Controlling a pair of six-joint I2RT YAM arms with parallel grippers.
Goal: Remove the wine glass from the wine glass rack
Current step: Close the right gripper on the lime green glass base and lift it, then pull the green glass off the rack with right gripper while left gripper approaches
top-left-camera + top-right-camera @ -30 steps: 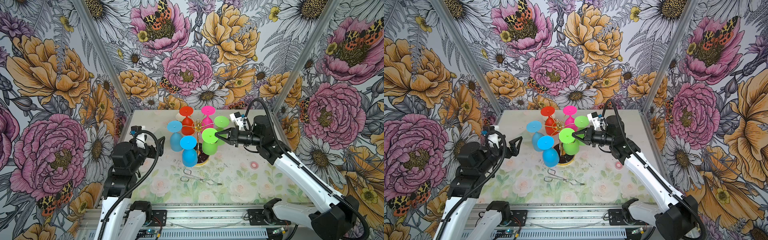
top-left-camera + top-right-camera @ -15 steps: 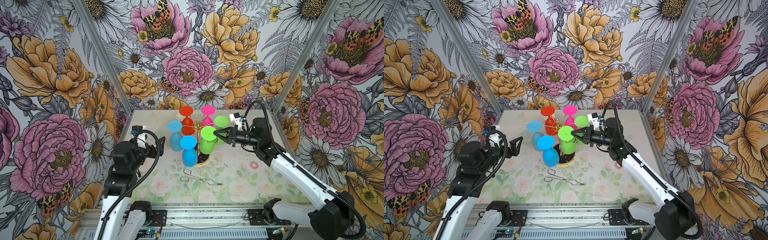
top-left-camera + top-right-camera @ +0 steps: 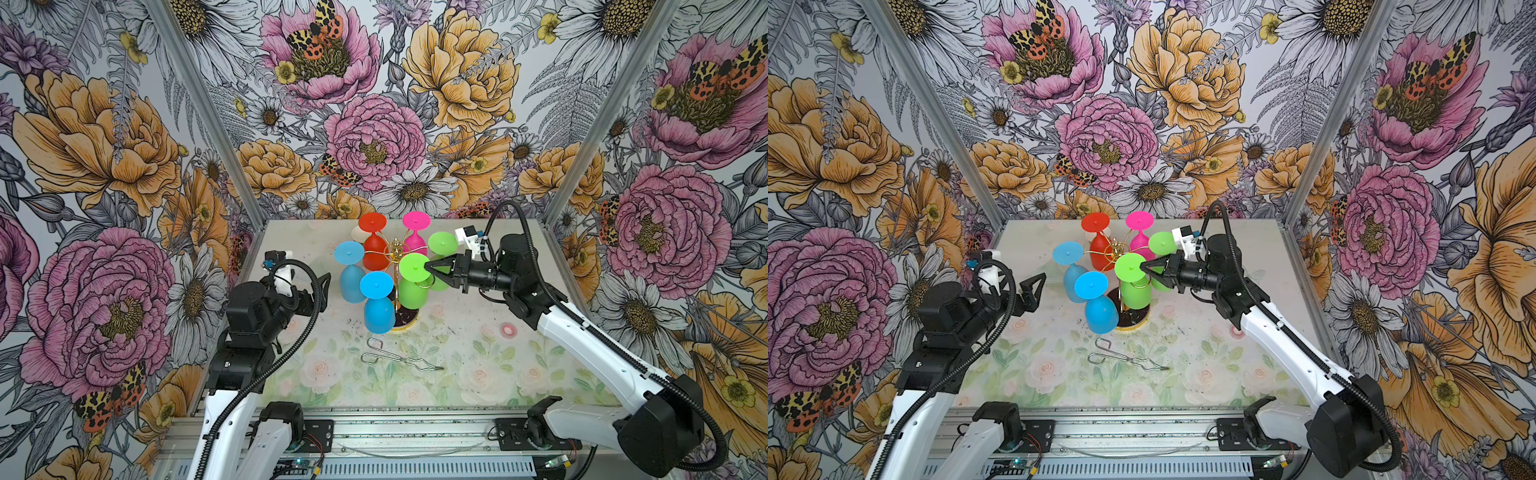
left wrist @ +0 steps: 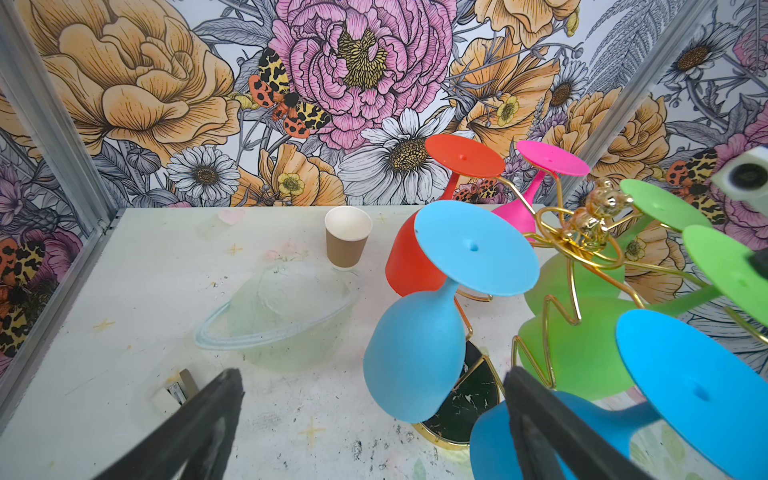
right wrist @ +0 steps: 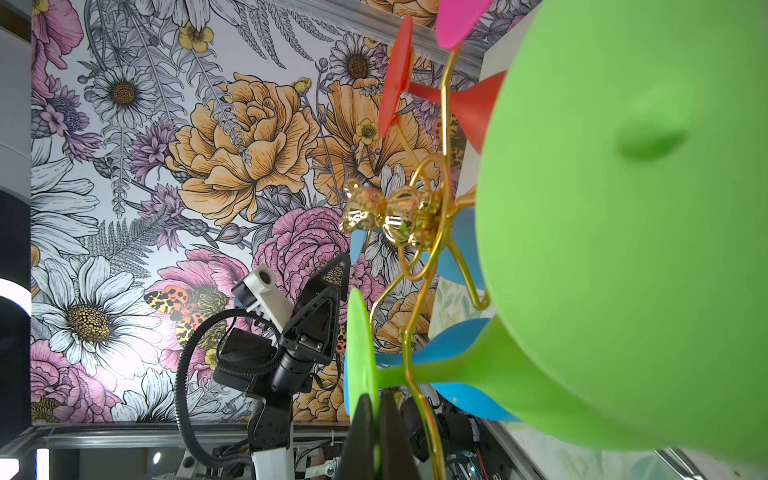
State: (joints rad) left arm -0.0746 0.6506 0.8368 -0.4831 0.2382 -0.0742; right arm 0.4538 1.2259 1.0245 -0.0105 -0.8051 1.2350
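While the left end effector (image 3: 1034, 291) hangs over the left side of the pale floral tabletop (image 3: 469, 374), its jaws spread wide with nothing between them, we find everything else gathered near the middle. From the left wrist view we see a clear plastic bowl (image 4: 274, 316) lying upside down, and a brown paper cup (image 4: 347, 241) standing upright just beyond it.

Next comes the gold wire wine glass rack (image 3: 395, 252) on its round black base. On its left side we see a pale-blue plastic glass (image 3: 352, 276) and a deeper-blue plastic glass (image 3: 377, 305), with a red plastic glass (image 3: 374, 251) and a hot-pink plastic glass (image 3: 415, 237) at the back. All hang bowl down, foot up. In front of the base, apart from it, thin steel wire tongs (image 3: 399, 359) lie flat.

At the rack's front right hangs the lime-green plastic wine glass (image 3: 409, 293), also inverted, and a second green plastic glass (image 3: 442, 245) hangs behind it. The right end effector (image 3: 428, 269) is closed on the rim of the lime-green glass's foot disc. In the right wrist view its dark fingers (image 5: 361, 432) pinch that thin disc, and the stem crosses a gold loop arm, so we judge the glass is hanging on the rack. Below the right arm a small pink round object (image 3: 507, 329) lies on the tabletop.
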